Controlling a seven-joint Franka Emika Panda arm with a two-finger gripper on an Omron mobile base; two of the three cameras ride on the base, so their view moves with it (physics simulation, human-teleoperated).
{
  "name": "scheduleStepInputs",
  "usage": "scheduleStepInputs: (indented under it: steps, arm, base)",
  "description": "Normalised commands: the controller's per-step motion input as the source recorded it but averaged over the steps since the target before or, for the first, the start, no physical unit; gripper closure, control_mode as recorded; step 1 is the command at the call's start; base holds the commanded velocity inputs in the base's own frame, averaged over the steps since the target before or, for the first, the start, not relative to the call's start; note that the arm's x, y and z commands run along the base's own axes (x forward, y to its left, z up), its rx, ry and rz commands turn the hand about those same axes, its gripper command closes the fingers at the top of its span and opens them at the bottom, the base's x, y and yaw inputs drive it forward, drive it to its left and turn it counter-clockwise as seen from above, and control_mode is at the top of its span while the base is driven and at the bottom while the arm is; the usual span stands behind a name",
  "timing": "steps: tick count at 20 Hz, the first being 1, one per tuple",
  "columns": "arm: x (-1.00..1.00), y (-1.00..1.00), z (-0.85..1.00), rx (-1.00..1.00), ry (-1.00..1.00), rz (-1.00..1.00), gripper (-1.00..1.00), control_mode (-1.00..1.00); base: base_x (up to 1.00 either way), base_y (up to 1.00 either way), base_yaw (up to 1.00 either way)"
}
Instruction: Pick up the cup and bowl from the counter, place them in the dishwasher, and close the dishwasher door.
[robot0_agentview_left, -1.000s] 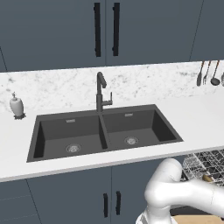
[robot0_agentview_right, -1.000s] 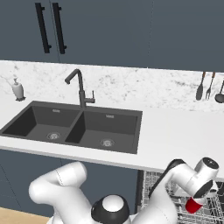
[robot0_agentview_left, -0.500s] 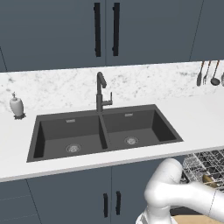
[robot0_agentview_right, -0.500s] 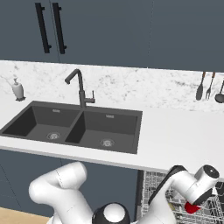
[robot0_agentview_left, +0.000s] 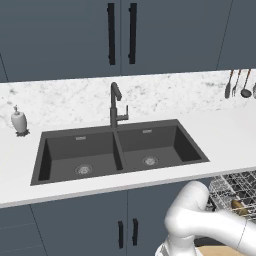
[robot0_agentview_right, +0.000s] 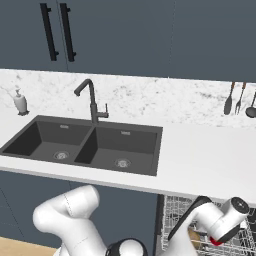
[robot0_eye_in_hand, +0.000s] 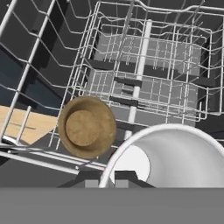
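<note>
Position of cup (robot0_eye_in_hand: 183, 153) relative to rack is the governing item. The jaws are closed down nearly as far as they go and, as far as the hand view allows, pinch the cup by its pale rim; the dark tips sit at the bottom of that view with the rim crossing between them. The right base view shows a red patch (robot0_agentview_right: 216, 241) under the hand, low over the wire rack (robot0_agentview_right: 175, 210) of the dishwasher (robot0_agentview_left: 240, 182), which is below the front edge of the bench (robot0_agentview_left: 225, 130). The cup's mouth faces the hand camera, so its axis runs along the line of sight, down toward the rack. The bowl (robot0_eye_in_hand: 87, 127) is already in the rack, underside turned toward the camera, just beside the cup on the left of the hand view; whether the two touch cannot be told. Judgement: the bowl is stowed and the cup is at the point of release. Risk: set down, it may knock the bowl. The dishwasher door is not yet closed.
</note>
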Motion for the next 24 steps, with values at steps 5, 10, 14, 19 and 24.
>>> scheduleStepInputs:
  steps: [5,10,14,19,24]
  arm:
    - [0.00,0.00,-0.37,0.00,-0.02,0.00,1.00,-1.00]
    - [0.00,0.00,-0.05,0.00,-0.07,0.00,1.00,-1.00]
    - [0.00,0.00,0.04,0.01,-0.09,0.00,1.00,-1.00]
    - [0.00,0.00,0.15,0.00,-0.05,0.00,1.00,-1.00]
    - [0.00,0.00,0.13,0.00,-0.03,0.00,1.00,-1.00]
  base:
    - [0.00,0.00,0.00]
    - [0.00,0.00,0.00]
    - [0.00,0.00,0.00]
    - [0.00,0.00,0.00]
    - [0.00,0.00,0.00]
